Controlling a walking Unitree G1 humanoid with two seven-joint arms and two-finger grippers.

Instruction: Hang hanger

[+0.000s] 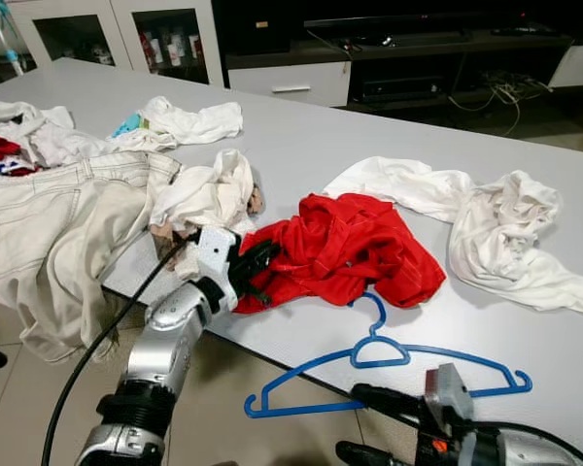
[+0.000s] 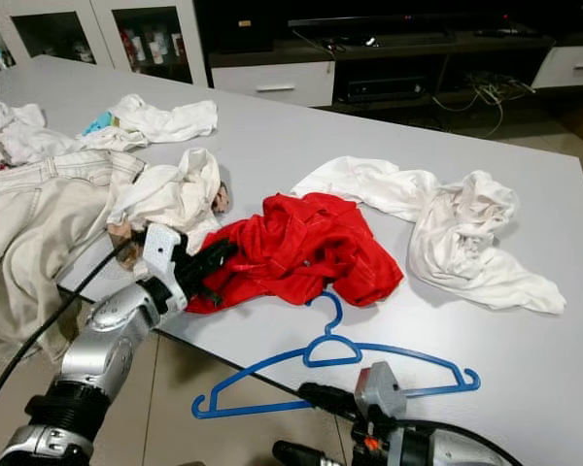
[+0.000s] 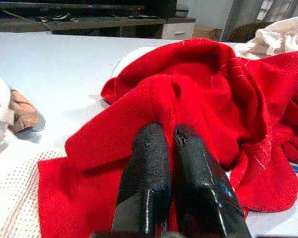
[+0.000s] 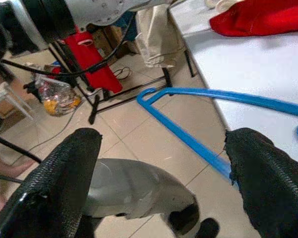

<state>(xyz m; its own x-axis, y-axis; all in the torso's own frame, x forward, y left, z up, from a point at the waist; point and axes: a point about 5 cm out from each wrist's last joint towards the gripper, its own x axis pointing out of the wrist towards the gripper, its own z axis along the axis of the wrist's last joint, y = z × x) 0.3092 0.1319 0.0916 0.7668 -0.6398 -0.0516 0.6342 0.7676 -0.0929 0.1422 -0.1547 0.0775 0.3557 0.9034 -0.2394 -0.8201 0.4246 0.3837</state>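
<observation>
**Hanger not yet picked up, hanging not started**

You had the left gripper (image 1: 262,260) clenched on the near-left edge of the red shirt (image 1: 355,245), fingers (image 3: 154,183) pressed together with cloth between them. The blue hanger (image 1: 389,374) lay flat at the near edge of the table (image 1: 369,136), its left end sticking out over the floor, its hook just beside the shirt. Your right gripper (image 4: 164,173) was released, wide open near the hanger, not touching it. I judge that grasping the hanger and hanging it remained.
</observation>
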